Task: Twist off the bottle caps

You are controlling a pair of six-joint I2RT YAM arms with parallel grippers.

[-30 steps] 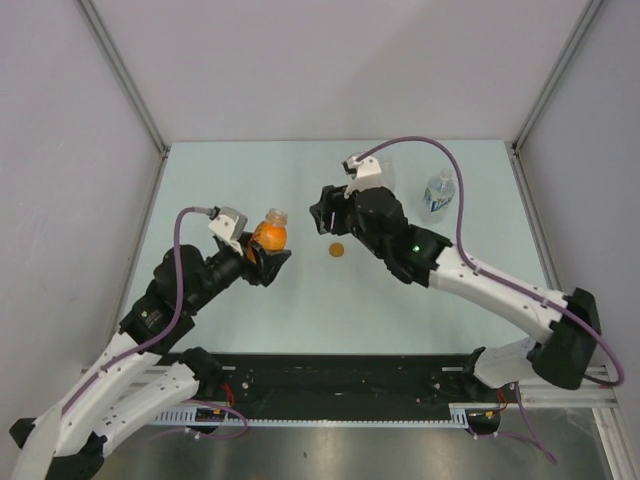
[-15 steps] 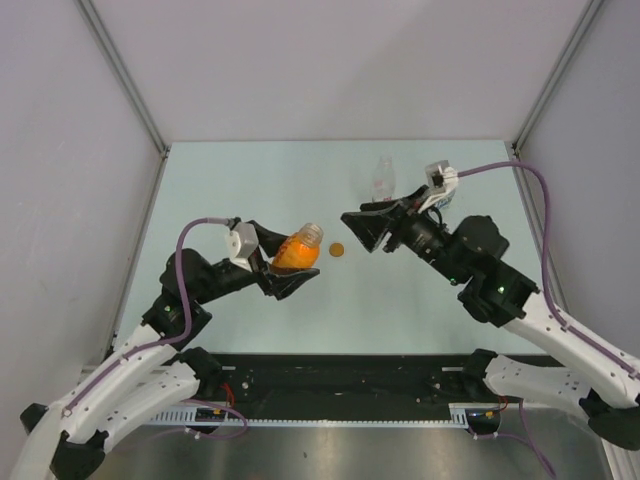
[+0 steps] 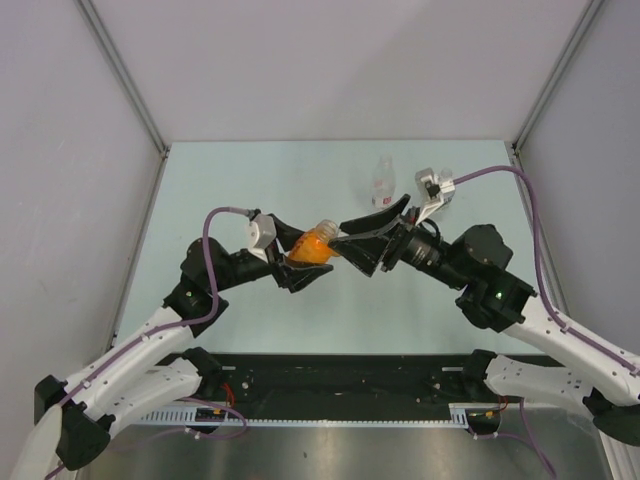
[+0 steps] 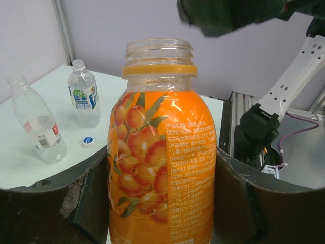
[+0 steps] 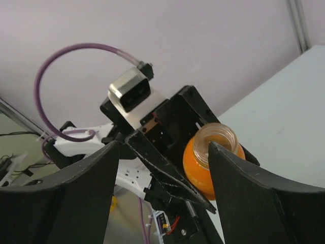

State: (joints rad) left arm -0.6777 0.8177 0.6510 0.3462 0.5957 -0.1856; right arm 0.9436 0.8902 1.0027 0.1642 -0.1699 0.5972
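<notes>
currently in hand: short orange plastic bottle with fruit-print label, clamped at its body by the left gripper, held tilted over the pale green table, neck bare, cap already off. right gripper: jaws wide apart at the open neck, gripping nothing. also uncapped: clear plastic bottle with blue-white label, standing at the far side, neck bare. small blue round cap lies loose beside it.

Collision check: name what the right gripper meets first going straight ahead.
Probably the orange bottle, its mouth uncapped, held by the left gripper; it sits off-centre, partly behind the right-hand finger of the right gripper.
</notes>
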